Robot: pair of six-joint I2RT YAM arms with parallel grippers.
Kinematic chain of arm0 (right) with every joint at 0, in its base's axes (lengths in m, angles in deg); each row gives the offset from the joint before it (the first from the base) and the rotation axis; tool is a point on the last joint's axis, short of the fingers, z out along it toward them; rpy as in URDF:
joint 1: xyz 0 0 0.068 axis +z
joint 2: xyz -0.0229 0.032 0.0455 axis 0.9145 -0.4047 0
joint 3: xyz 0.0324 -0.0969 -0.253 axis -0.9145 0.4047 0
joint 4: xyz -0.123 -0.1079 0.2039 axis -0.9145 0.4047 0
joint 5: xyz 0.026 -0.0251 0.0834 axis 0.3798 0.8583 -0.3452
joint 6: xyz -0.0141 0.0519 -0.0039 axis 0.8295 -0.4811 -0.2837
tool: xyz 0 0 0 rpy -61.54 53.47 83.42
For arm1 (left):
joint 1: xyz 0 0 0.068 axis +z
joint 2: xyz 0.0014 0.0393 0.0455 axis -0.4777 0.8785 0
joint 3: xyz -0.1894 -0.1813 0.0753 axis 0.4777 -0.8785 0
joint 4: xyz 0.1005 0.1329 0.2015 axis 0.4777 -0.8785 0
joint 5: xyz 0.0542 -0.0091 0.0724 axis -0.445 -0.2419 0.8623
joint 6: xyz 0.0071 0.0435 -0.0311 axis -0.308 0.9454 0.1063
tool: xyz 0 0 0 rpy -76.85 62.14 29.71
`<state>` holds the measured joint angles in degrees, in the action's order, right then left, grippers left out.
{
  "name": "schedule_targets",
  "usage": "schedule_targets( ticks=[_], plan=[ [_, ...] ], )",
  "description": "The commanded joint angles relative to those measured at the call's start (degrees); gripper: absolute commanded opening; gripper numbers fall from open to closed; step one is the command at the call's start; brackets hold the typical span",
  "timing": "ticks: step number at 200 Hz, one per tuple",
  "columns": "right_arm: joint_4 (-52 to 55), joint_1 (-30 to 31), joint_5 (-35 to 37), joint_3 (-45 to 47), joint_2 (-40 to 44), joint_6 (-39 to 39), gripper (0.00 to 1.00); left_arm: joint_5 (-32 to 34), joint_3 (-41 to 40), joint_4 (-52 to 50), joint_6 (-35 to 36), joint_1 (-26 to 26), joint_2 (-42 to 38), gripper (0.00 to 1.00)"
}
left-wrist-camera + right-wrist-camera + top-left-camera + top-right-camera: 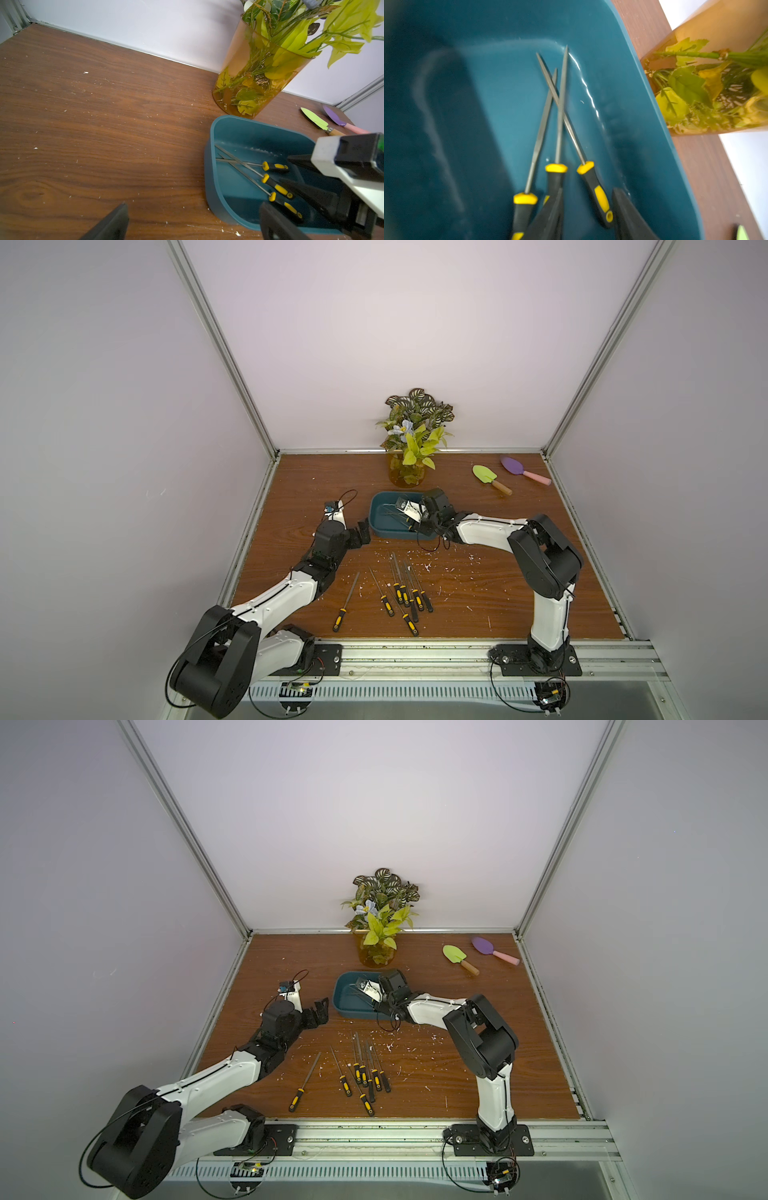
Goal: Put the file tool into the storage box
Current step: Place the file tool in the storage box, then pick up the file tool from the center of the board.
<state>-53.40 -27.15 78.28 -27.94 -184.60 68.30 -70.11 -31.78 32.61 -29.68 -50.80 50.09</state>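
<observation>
The dark teal storage box [384, 526] [347, 1002] sits mid-table. Three file tools with black-and-yellow handles lie crossed on its floor [560, 116] [270, 178]. My right gripper [588, 214] [417, 524] reaches down into the box and is open. One file's handle [600, 199] lies between its fingers with a gap on one side. My left gripper [193, 226] [361, 533] is open and empty, just off the box's left end. Several more files [405, 593] lie bunched on the table in front of the box. A single file [345, 610] lies to their left.
An amber vase of leaves [406, 475] stands right behind the box, nearly touching its far wall. A green trowel [490, 477] and a purple trowel [524, 470] lie at the back right. White flecks litter the wooden table [498, 585].
</observation>
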Motion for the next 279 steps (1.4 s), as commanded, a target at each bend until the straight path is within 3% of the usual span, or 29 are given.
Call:
schedule_targets(
  ticks=[1, 29, 47, 68, 95, 120, 150, 175, 195, 246, 279],
  plan=[
    [-1.67, -0.19, 2.15, -2.45, 2.98, -3.53, 0.59, -1.15, -0.28, 0.78, 0.92, 0.55, 0.65, 0.99],
    [-0.70, -0.22, 1.45, -2.60, 8.45, -10.76, 0.66, -4.17, 0.43, 0.99, 1.06, 0.40, 1.70, 1.00],
    [-0.16, -0.10, 1.16, -0.78, 13.80, -19.86, 0.66, -6.05, 1.98, -0.65, 0.99, -0.90, 2.26, 1.00],
    [-1.54, 0.12, -0.31, 6.28, 22.30, -31.84, 0.66, -5.53, 3.34, -2.06, 1.64, -4.78, 2.89, 0.99],
    [-2.20, 1.89, -0.96, 18.38, 34.29, -43.44, 0.67, -8.12, 6.36, -9.92, -4.03, -7.61, 2.88, 1.00],
    [-1.02, 4.29, -1.17, 28.32, 44.13, -51.80, 0.66, -0.75, 4.85, -17.00, -8.30, -14.65, -2.97, 1.00],
    [2.97, 12.74, 4.69, 34.63, 51.90, -57.12, 0.64, 8.08, 1.78, -29.03, -17.06, -21.07, -10.63, 1.00],
    [5.62, 20.15, 7.19, 36.78, 52.93, -60.11, 0.63, 14.81, -4.02, -33.67, -25.37, -26.61, -18.61, 1.00],
    [5.56, 23.50, 8.27, 38.88, 51.87, -62.63, 0.60, 17.29, -7.02, -37.15, -28.61, -27.40, -21.75, 1.00],
    [7.27, 31.80, 14.33, 39.96, 45.13, -67.33, 0.56, 17.63, -11.43, -39.66, -31.61, -27.40, -24.56, 1.00],
    [6.27, 32.77, 16.30, 40.95, 42.25, -68.82, 0.55, 16.38, -11.36, -38.13, -28.86, -27.40, -24.69, 1.00]
  ],
)
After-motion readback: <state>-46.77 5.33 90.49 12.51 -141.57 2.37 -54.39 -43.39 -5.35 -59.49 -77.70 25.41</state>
